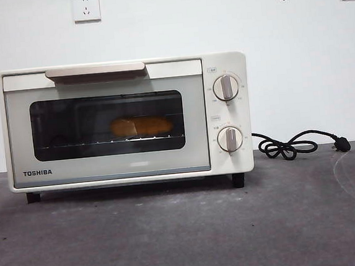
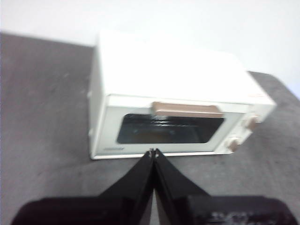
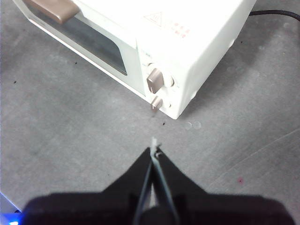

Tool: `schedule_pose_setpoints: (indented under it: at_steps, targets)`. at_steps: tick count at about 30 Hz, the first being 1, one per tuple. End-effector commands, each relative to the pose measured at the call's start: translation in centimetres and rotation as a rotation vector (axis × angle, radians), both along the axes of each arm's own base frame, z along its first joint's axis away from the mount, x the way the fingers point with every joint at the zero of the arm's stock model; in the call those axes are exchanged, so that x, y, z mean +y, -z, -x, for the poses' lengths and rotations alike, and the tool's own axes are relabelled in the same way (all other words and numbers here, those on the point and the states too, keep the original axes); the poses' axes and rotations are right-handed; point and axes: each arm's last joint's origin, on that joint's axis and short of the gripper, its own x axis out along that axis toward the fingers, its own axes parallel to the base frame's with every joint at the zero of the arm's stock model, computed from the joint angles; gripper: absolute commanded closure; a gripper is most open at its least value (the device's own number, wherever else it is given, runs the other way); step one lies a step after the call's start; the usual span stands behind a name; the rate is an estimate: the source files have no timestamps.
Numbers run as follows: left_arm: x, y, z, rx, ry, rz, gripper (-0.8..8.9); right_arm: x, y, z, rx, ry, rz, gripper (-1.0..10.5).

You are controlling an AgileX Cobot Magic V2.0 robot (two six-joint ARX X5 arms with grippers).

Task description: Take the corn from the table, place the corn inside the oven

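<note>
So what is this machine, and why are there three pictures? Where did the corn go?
It is a robot with two arms at a table. One picture looks across the table from the front. The other two come from cameras on the arms' wrists, looking down. The black points are each arm's tool: the left tool and the right tool, both shut and holding nothing. The corn lies inside the oven, behind its closed glass door. A black cord lies beside the oven.
</note>
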Motion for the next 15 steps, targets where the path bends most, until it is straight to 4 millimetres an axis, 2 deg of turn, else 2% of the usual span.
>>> schedule_pose_setpoints:
  at_steps: [1, 5, 8, 12, 15]
  targets:
    - [-0.2, 0.0, 1.2, -0.049, 0.035, -0.013, 8.17, 0.0, 0.0, -0.1, -0.002, 0.008, -0.008, 9.6]
    - [-0.3, 0.1, 2.7, -0.107, 0.039, -0.013, 8.18, 0.0, 0.0, -0.1, -0.002, 0.008, -0.008, 9.6]
    - [-0.2, 0.3, 3.1, -0.240, -0.001, -0.073, 8.17, 0.0, 0.0, -0.1, -0.002, 0.009, -0.007, 9.6]
    - [-0.1, 1.5, 2.7, -0.453, -0.024, -0.093, 8.17, 0.0, 0.0, -0.1, -0.002, 0.008, -0.008, 9.6]
    - [0.0, 3.6, 1.4, -0.582, -0.059, -0.137, 8.17, 0.0, 0.0, -0.1, -0.002, 0.008, -0.008, 9.6]
